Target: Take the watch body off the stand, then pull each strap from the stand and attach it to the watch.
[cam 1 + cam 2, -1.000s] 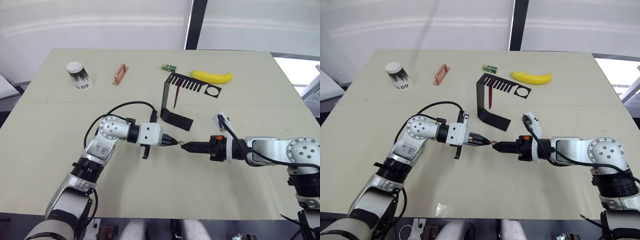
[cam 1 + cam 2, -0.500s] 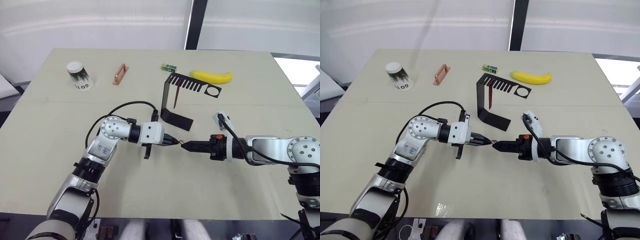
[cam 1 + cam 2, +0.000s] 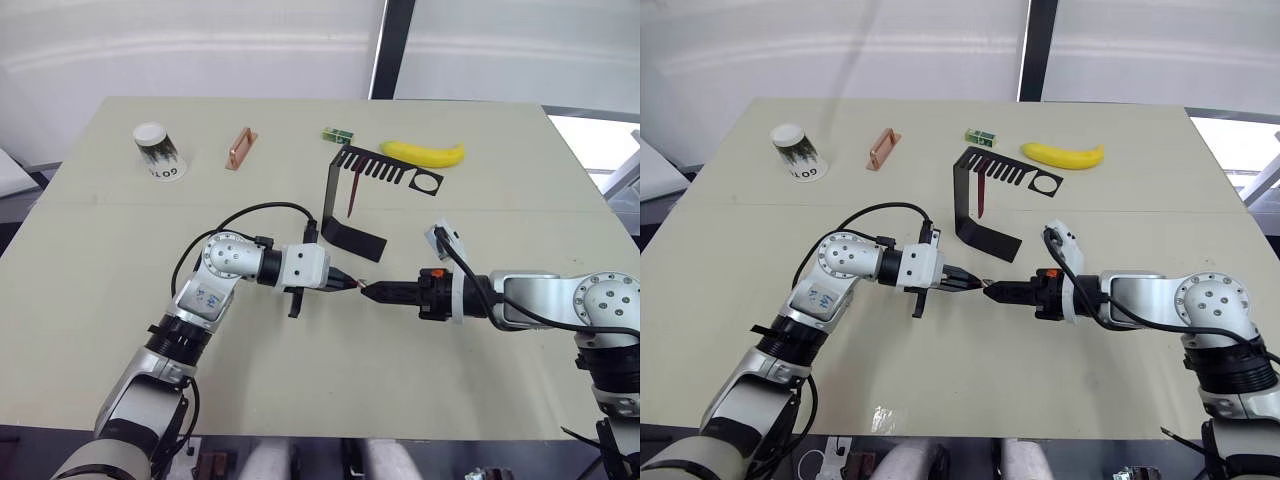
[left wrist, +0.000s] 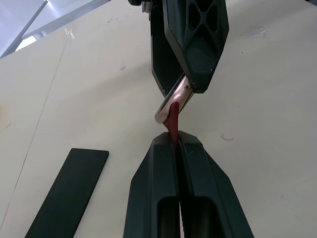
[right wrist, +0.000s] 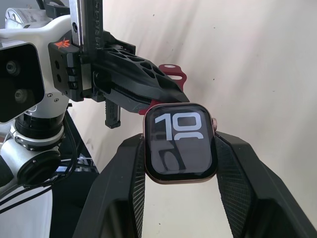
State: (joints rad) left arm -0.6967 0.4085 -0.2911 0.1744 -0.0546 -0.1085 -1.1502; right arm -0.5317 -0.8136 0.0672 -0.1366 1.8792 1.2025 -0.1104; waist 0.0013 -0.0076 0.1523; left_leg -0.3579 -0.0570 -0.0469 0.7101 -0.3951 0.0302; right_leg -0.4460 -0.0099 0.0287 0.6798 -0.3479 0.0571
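Right pincer (image 5: 181,148) clamped on watch body (image 5: 181,143), left pincer (image 4: 177,144) pinching strap (image 4: 173,119) against it.

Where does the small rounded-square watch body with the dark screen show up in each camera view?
Left eye view: watch body at table centre, where the two grippers' tips meet.
Right eye view: same spot, in front of the black bent-metal stand's foot.
Left wrist view: edge-on pale rim, touching the maroon strap.
Right wrist view: facing the camera, between the right gripper's fingers.
Shared landmark: the maroon strap meeting the watch.
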